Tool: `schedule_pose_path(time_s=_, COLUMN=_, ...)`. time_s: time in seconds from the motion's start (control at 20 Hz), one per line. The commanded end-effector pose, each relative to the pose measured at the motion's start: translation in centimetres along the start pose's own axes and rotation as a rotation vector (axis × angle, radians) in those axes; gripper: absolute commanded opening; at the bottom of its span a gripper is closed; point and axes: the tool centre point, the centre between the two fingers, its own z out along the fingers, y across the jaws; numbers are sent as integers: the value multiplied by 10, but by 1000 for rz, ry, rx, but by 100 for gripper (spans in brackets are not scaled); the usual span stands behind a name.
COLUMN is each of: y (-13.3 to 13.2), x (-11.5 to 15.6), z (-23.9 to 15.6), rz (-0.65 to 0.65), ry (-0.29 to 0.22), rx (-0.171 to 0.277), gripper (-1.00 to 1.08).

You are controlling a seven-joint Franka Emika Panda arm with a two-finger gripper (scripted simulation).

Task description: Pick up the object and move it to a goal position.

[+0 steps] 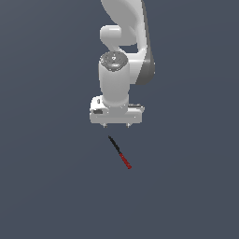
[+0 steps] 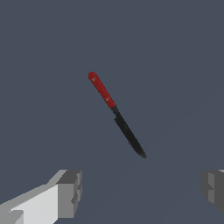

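The object (image 1: 119, 152) is a thin short knife, black and pointed on one half, red on the other. It lies flat on the dark grey floor, slanted, just in front of the arm in the exterior view. It also shows in the wrist view (image 2: 117, 114), whole and unobstructed. My gripper (image 1: 116, 125) hangs above and behind the object's black tip, apart from it. Its fingers (image 2: 70, 192) stand wide apart in the wrist view, open and empty, with the object beyond the gap between them.
The white arm (image 1: 122, 56) rises behind the gripper. The flat dark grey floor (image 1: 46, 186) extends all around with no other objects showing.
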Motion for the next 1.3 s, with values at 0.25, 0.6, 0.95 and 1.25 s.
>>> schedule_pose_path(time_s=0.25, y=6, x=-1, z=-1, rz=15, ry=-2, rx=-12, gripper=100)
schedule_pose_path(time_s=0.6, y=13, x=-1, z=-3, rz=32, ry=-3, rx=-24, gripper=100)
schedule_pose_path(time_s=0.95, y=12, x=3, z=7, rz=-19, ry=-4, rx=-26, gripper=100)
schedule_pose_path(time_s=1.25, y=9, x=12, z=27, rz=-120, ry=-4, rx=-26, gripper=100)
